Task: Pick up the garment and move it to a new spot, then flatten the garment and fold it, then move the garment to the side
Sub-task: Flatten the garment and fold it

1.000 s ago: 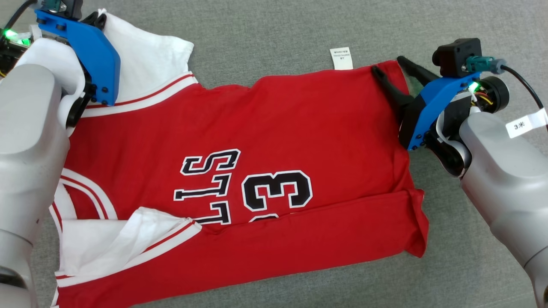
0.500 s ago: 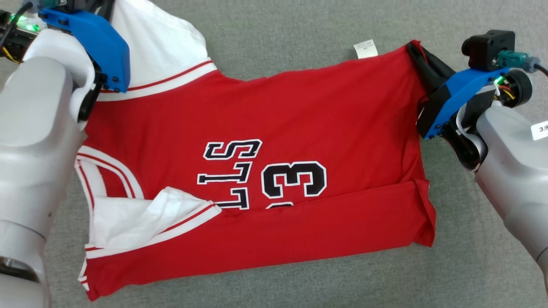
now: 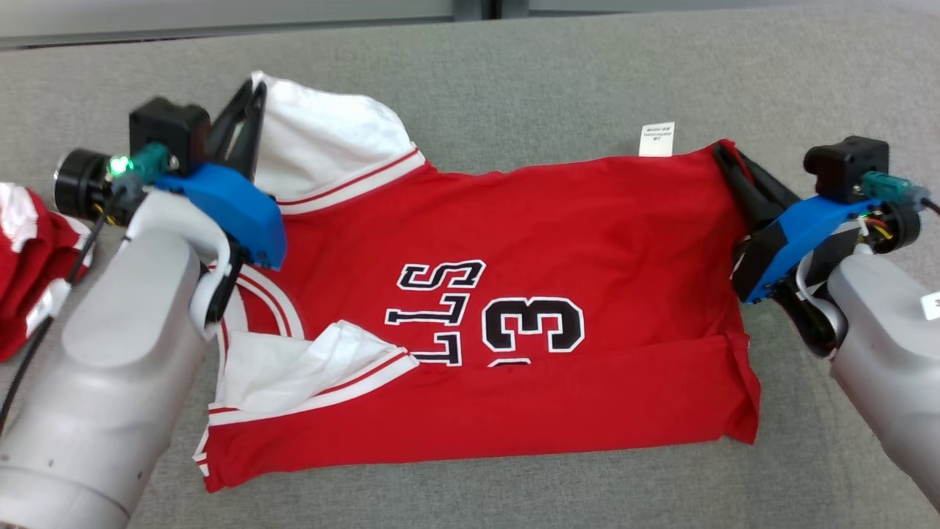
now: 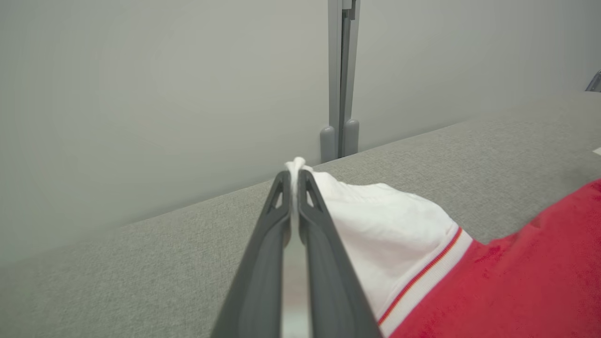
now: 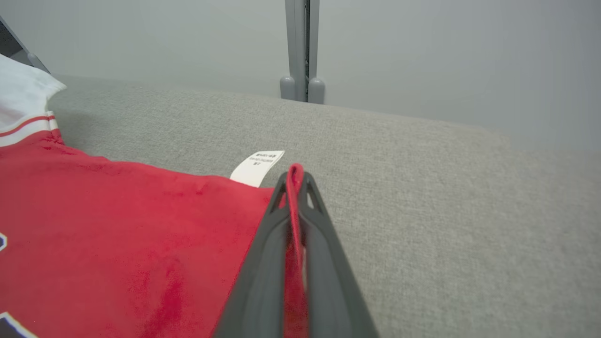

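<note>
Grey felt covers the worktop [image 3: 514, 73], with a pale wall panel and a grey post [image 4: 341, 70] behind its far edge; the garment [image 3: 587, 235], a red jersey with white trim and a black number 3, lies spread across the middle of the worktop, collar end toward the left edge and hem toward the right edge; its near long side is folded over onto the body, hiding the lower part of the lettering; the left claw [image 3: 253, 95] is clamped together on the white sleeve [image 3: 330, 139] at the garment's far left corner, the cloth raised into a peak there; the right claw [image 3: 723, 150] is clamped on the red hem corner at the far right, cloth pinched between its 2 fingers; a white label [image 3: 656, 139] sticks out from the garment's far side near that claw; another red and white cloth [image 3: 29, 242] lies bunched at the worktop's left edge.
</note>
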Available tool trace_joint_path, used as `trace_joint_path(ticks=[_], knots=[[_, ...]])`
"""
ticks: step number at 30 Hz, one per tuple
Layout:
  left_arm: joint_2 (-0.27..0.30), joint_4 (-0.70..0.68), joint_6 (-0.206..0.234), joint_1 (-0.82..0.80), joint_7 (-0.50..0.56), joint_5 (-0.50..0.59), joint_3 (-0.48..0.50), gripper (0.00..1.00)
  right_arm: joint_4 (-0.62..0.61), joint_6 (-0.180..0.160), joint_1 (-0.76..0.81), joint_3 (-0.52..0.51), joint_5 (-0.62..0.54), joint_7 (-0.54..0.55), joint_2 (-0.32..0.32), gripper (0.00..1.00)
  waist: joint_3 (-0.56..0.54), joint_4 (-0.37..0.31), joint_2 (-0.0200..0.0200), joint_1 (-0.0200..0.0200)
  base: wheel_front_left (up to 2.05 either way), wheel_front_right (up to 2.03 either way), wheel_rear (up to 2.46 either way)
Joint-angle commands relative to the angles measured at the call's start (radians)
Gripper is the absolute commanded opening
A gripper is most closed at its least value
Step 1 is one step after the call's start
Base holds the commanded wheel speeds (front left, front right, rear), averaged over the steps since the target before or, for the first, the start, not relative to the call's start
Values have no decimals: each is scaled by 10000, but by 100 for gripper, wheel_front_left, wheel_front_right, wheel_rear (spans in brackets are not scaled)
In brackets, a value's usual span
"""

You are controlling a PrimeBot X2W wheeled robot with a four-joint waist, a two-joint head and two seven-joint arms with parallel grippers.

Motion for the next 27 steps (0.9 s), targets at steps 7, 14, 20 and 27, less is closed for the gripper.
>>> trace_joint_path(ticks=[7,14,20,27], knots=[[404,-1882,641,1826,-249,-272,149,0,-1183,0,1525,-1610,-1386,-58,-265,0,-499,271,0,1,0,0,0],[972,-4162,1677,3664,-76,-517,354,0,-1652,0,2703,-2719,-2363,-60,-126,0,-753,392,0,1,0,0,0],[1449,-5836,2464,4942,169,-684,458,0,-1972,0,3412,-3447,-2860,-61,65,0,-922,467,0,1,0,0,0],[1761,-7190,3234,6290,309,-936,608,0,-2286,0,4120,-3990,-3075,-62,349,0,-1137,473,0,1,0,0,0]])
